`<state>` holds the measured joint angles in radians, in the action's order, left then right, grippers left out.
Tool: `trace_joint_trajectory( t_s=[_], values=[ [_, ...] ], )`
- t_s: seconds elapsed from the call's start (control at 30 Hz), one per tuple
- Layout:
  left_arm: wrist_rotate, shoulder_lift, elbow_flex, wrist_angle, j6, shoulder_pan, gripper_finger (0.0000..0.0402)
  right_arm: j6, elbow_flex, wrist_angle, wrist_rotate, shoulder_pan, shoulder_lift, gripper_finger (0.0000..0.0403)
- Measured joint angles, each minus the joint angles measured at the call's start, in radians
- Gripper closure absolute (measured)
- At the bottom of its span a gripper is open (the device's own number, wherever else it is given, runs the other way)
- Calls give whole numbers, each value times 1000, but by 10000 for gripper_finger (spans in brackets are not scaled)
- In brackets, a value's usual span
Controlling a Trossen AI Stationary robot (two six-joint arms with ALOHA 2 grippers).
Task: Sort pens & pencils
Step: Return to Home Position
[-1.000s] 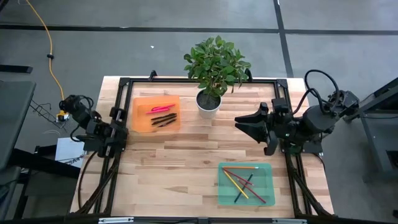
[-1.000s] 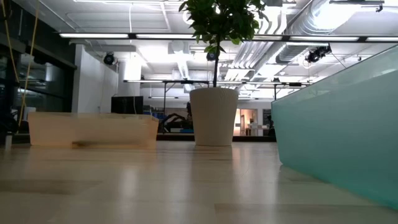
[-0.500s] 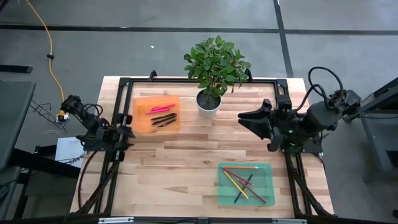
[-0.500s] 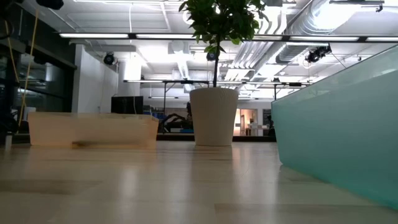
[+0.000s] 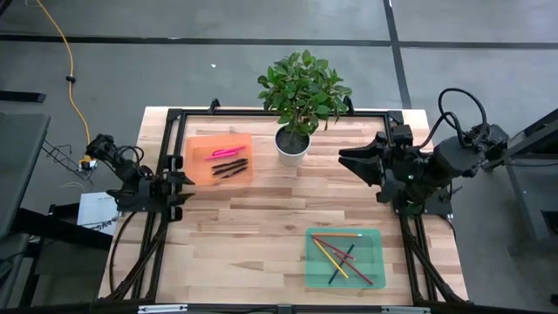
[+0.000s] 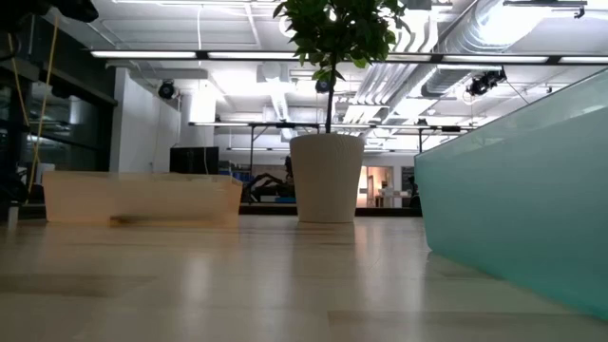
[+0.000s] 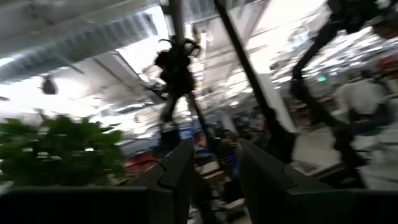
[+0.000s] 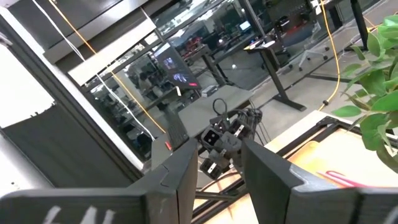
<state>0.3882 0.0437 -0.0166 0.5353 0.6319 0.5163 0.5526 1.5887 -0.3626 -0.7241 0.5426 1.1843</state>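
Observation:
An orange tray [image 5: 196, 166] at the far left holds the pens: pink ones [image 5: 228, 151] and black ones [image 5: 229, 167] lying flat on its floor. A teal tray [image 5: 375, 262] at the near right holds the pencils [image 5: 342, 253], yellow, red, tan and one dark, lying crossed. My left gripper [image 5: 181, 180] is folded back at the table's left edge, beside the orange tray, open [image 7: 214, 165] and with nothing between its fingers. My right gripper [image 5: 347, 159] hangs high over the table's right part, pointing level toward the left, open [image 8: 221, 168] and with nothing between its fingers.
A potted plant [image 5: 302, 92] in a white pot [image 5: 292, 145] stands at the far middle, between the orange tray and my right gripper. A black frame [image 5: 261, 113] runs along the far and side edges. Bare wood [image 5: 253, 235] lies between the trays.
My left gripper has sunk toward the table's left edge and rolled a little about its own line. My right gripper has drawn back a little toward the right and far edges. Both stay open; pens and pencils have not moved.

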Motion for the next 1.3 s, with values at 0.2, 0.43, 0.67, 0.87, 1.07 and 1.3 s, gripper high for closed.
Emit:
trace_joint_trajectory(
  t_s=[0.2,0.43,0.67,0.87,1.07,1.3],
  values=[
    [-126,-17,0,-132,-140,1,293,-3,0,0,-1,0,0,286],
    [-186,-17,1,-233,-218,1,293,-3,0,0,-9,0,0,286],
    [-251,-18,8,-335,-264,1,293,0,0,-5,-23,0,1,286],
    [-298,-18,8,-394,-275,1,293,22,0,-45,-33,0,2,286],
    [-364,-18,8,-454,-298,1,293,51,0,-86,-45,0,2,286],
    [-377,-17,8,-520,-325,1,293,51,0,-90,-53,0,2,286]
  ],
)
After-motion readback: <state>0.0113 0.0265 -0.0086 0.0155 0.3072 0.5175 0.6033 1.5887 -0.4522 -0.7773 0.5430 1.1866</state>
